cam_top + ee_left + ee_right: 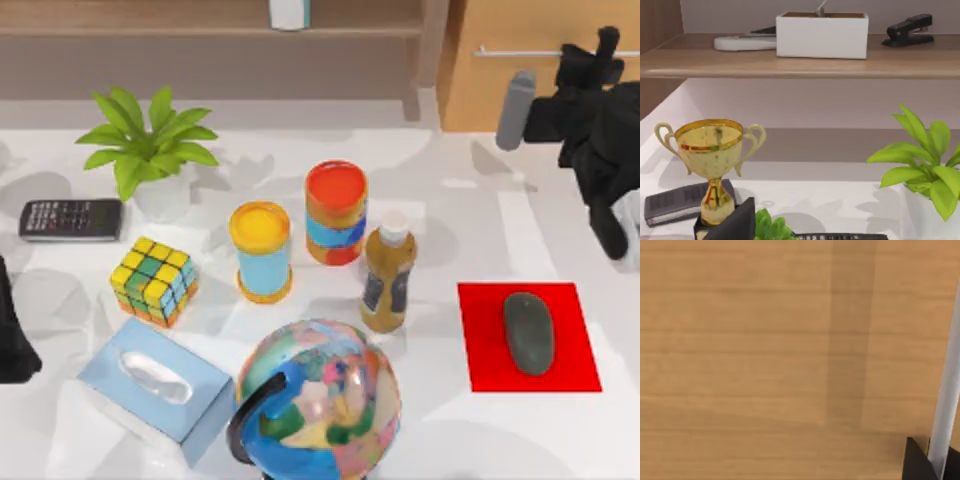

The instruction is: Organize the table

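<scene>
Beside the drawer cabinet (540, 60), at its silver handle (945, 390): my right gripper (590, 60), jaw state I cannot tell. I should square it on the bar before pulling straight. White table (480, 200) below the cabinet, cluttered. Left arm (15, 340) parked far off.

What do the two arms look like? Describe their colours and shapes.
The right arm is matte black and blocky, with a grey cylindrical segment jutting from it. The left arm is a black bulk at the table's left edge. No markings or cables are discernible.
</scene>
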`<state>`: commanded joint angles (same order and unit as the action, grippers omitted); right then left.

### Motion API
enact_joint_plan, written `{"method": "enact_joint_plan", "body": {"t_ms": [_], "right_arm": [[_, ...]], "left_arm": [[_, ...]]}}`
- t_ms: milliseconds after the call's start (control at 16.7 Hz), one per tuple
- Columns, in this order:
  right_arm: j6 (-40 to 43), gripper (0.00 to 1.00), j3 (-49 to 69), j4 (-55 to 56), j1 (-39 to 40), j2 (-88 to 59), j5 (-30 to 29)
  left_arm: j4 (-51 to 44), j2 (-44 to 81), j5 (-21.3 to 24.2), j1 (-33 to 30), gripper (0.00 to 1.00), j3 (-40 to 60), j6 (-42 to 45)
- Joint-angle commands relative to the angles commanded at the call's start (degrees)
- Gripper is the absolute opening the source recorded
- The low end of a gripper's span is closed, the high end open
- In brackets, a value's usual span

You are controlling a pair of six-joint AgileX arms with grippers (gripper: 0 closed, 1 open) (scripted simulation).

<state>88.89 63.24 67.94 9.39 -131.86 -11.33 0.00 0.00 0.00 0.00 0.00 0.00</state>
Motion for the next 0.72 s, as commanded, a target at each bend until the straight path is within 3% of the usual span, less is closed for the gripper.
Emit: {"method": "enact_joint_plan", "body": {"t_ms": [600, 720], "right_arm": [[0.00, 0.98, 0.00, 0.00, 0.00, 0.00, 0.00], [0.00, 1.00, 0.00, 0.00, 0.00, 0.00, 0.00]], "left_arm": [[0.00, 0.00, 0.00, 0.00, 1.00, 0.00, 0.00], [0.00, 0.00, 0.00, 0.00, 1.00, 0.00, 0.00]]}}
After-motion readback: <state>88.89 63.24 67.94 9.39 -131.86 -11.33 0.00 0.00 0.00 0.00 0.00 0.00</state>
